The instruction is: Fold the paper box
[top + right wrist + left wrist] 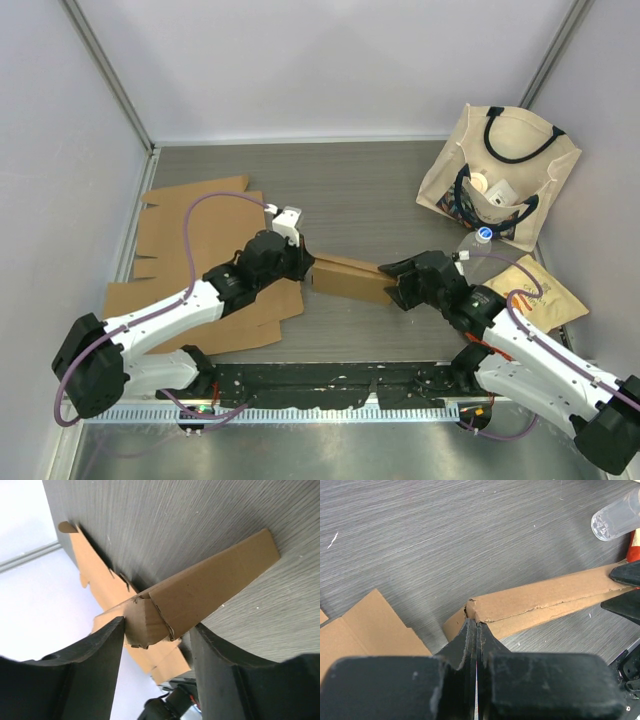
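Note:
The paper box is a long, narrow piece of brown cardboard, partly folded, held up above mid-table between both arms. My left gripper is shut, its tips pressed against the box's left end; in the left wrist view the joined fingertips meet the corner of the box. My right gripper straddles the right end. In the right wrist view the ragged end of the box sits between the spread fingers of that gripper, touching the left finger, with a small gap at the other.
Flat cardboard sheets lie at the left under the left arm. A cream tote bag sits at the back right, with a clear bottle and a brown pouch near the right arm. A black rail runs along the near edge.

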`<state>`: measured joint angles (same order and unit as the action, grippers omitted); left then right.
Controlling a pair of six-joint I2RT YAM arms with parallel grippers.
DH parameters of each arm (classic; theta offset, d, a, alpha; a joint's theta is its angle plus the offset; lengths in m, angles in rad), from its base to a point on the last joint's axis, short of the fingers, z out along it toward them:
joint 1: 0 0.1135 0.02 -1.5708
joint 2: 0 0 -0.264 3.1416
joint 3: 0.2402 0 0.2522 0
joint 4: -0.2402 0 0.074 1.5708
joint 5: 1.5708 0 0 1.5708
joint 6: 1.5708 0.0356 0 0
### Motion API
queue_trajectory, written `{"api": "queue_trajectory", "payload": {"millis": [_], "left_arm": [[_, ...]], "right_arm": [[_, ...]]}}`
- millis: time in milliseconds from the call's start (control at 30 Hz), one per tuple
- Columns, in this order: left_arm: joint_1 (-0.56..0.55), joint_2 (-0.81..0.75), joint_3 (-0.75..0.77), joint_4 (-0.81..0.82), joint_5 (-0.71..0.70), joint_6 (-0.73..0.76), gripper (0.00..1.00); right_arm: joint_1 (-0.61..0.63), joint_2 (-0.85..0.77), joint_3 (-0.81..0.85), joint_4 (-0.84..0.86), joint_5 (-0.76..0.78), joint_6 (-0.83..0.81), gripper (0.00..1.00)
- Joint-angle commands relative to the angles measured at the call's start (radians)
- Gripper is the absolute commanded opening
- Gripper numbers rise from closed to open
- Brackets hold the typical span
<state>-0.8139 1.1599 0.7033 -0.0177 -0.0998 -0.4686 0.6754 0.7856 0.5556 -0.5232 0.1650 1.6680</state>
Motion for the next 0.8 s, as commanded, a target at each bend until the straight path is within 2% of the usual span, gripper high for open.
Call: {"api": "queue_trajectory", "payload": {"millis": [0,100,200,233,300,333,400,433,500,600,667,767], "left_arm": [[-0.016,-0.014,-0.037,-0.048,-0.023,-0.004,0.00],[-0.019,-0.037,-0.057,-0.051,-0.020,-0.013,0.02],[-0.019,-0.086,-0.080,-0.048,0.012,-0.012,0.25],[-0.018,-0.112,-0.087,-0.063,0.038,-0.011,0.39],[-0.018,-0.141,-0.080,-0.097,0.061,-0.027,0.50],[-0.018,-0.155,-0.065,-0.138,0.090,-0.031,0.61],[-0.014,-0.201,-0.044,-0.177,0.129,-0.044,0.70],[-0.008,-0.209,-0.010,-0.221,0.144,-0.071,0.85],[0.042,-0.207,0.031,-0.270,0.217,-0.114,0.88],[0.166,-0.197,0.061,-0.259,0.365,-0.267,0.95],[0.261,-0.177,0.039,-0.171,0.452,-0.431,0.92],[0.311,-0.120,0.032,-0.110,0.497,-0.589,0.88]], "right_arm": [[0.001,-0.016,-0.065,0.080,-0.012,0.082,0.55],[-0.002,-0.023,-0.091,0.080,-0.005,0.085,0.52],[0.000,-0.028,-0.115,0.083,-0.005,0.093,0.50],[0.000,-0.028,-0.121,0.084,-0.004,0.091,0.50],[0.000,-0.026,-0.131,0.088,-0.005,0.090,0.51],[0.000,-0.026,-0.132,0.086,-0.005,0.085,0.50],[0.000,-0.026,-0.134,0.088,-0.005,0.076,0.50],[0.000,-0.026,-0.134,0.089,-0.005,0.070,0.50],[0.000,-0.023,-0.131,0.089,-0.002,0.059,0.50],[0.000,-0.025,-0.128,0.095,0.005,0.038,0.50],[0.000,-0.028,-0.126,0.095,0.007,0.029,0.50],[0.000,-0.022,-0.120,0.095,0.007,0.018,0.50]]}}
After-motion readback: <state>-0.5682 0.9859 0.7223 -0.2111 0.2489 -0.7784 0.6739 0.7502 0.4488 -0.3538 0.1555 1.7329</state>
